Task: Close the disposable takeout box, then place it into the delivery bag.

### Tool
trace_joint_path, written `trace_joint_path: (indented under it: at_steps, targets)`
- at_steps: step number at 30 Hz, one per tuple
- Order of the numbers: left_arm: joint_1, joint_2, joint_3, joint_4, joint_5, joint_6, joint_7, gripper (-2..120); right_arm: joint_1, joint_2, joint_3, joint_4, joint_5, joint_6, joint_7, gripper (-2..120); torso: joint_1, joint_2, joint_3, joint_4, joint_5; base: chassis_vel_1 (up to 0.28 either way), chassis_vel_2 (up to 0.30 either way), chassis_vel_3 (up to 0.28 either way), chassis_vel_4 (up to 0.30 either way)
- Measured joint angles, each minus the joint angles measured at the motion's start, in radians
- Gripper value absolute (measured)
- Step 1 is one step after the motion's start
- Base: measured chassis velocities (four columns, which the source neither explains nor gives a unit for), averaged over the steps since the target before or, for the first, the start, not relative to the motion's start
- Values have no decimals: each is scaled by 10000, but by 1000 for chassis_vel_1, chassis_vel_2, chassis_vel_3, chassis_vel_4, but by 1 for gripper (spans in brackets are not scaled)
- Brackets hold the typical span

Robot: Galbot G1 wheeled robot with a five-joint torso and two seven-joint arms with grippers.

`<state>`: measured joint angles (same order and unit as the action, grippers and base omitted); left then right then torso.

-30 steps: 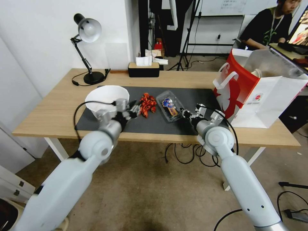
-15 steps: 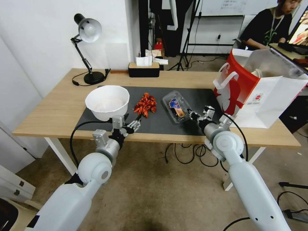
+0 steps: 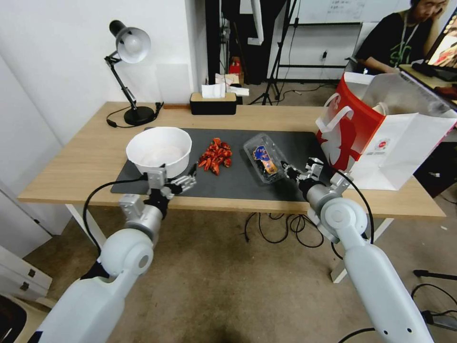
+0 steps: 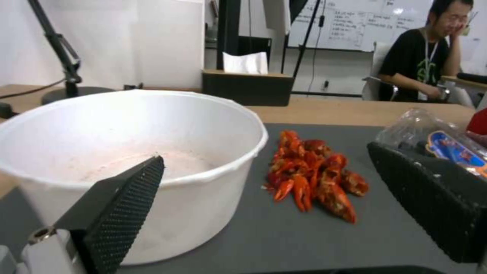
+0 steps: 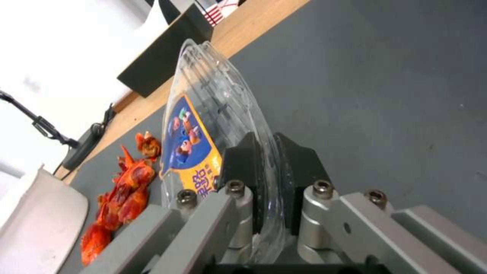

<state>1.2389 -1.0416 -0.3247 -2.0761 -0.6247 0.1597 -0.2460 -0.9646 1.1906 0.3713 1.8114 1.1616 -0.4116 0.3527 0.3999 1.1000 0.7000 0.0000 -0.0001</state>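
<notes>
The right gripper pinches the shut box near the counter's middle, the left gripper waits wide open by the bowl, and the box must go into the bag at the right end.

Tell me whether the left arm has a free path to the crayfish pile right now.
Probably yes. The left pincer is open beside the white bowl, with bare mat between it and the crayfish pile. The right pincer is clamped on the takeout box, off to the side.
</notes>
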Motion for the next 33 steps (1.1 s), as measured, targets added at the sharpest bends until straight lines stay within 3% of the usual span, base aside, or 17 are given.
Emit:
trace_joint_path:
  at_steps: [9,22,33]
  targets:
    - [1447,-324,-745,-252,655,-708,-18,100,-52,-33,23,94,0,12,-54,6,-1,1,-1,1,0,0,0,0,0]
    - [1933,-484,-1067,-180,686,-964,-85,100,-137,-109,6,356,3,-21,-71,6,0,0,0,0,1,0,0,0,0]
    - [1921,-592,-902,14,835,-1005,-105,100,-82,-1301,-26,2450,810,2,-408,6,1,0,-1,1,1,0,0,0,0]
